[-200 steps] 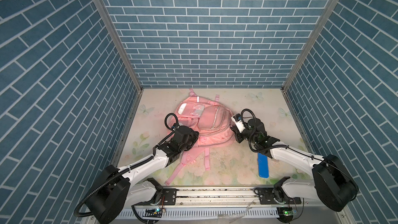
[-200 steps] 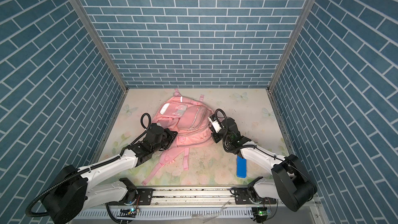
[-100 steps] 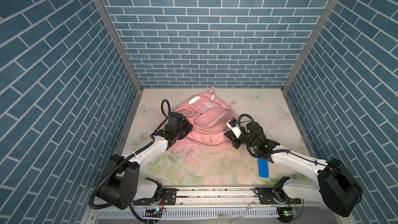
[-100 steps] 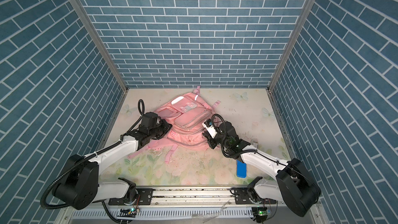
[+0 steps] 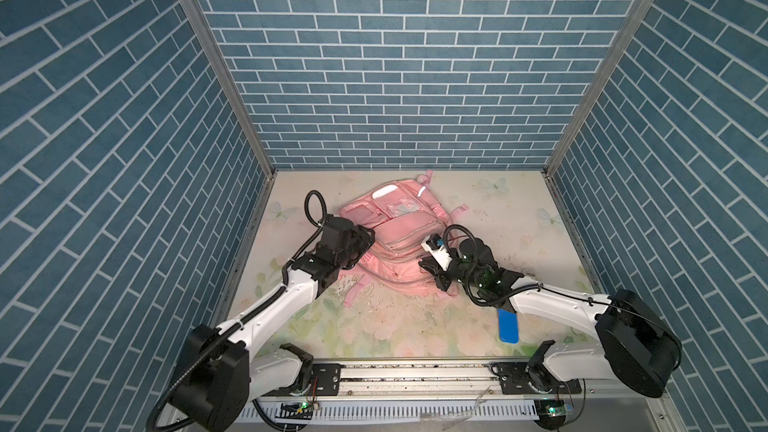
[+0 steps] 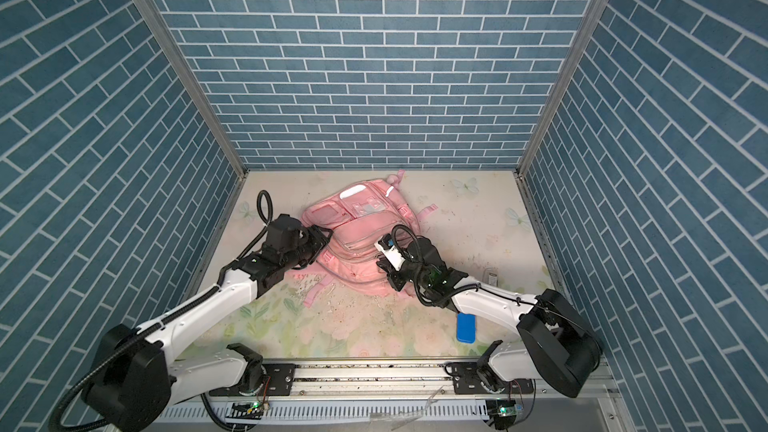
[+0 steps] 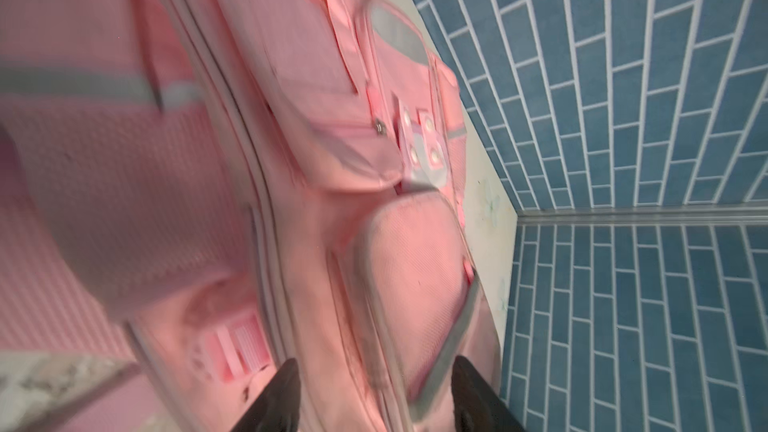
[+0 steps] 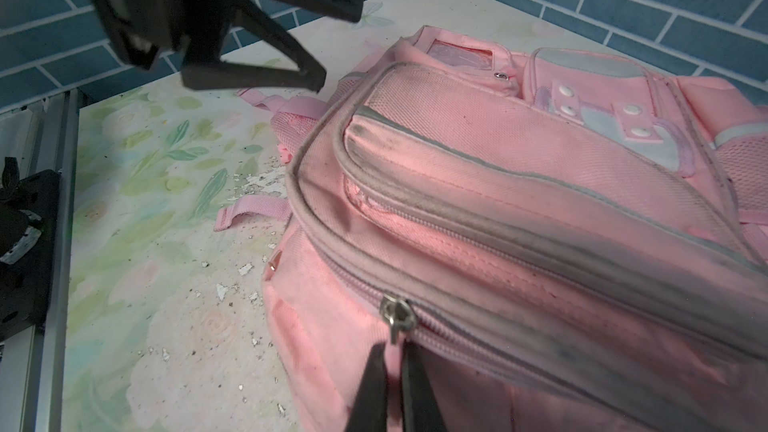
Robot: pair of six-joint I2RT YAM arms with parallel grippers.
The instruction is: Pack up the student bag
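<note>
The student bag [image 5: 405, 238] [image 6: 365, 238], a pink backpack, lies flat on the floral table in both top views, front pockets up. My left gripper [image 5: 362, 245] [image 7: 374, 361] is open at the bag's left side; its fingers [image 8: 309, 72] hang just off the fabric, holding nothing. My right gripper [image 5: 432, 274] [image 8: 395, 344] is at the bag's near right corner, shut on the metal zip pull [image 8: 397, 317] of the main zipper, which is closed.
A flat blue object [image 5: 508, 326] [image 6: 466, 327] lies near the front right, beside my right arm. Pink straps [image 8: 253, 211] trail from the bag toward the front. Brick walls close in three sides; the arms' rail [image 5: 415, 376] runs along the front.
The bag has been swung round. My left gripper has opened and let go of it. The right gripper has stayed shut at the bag.
</note>
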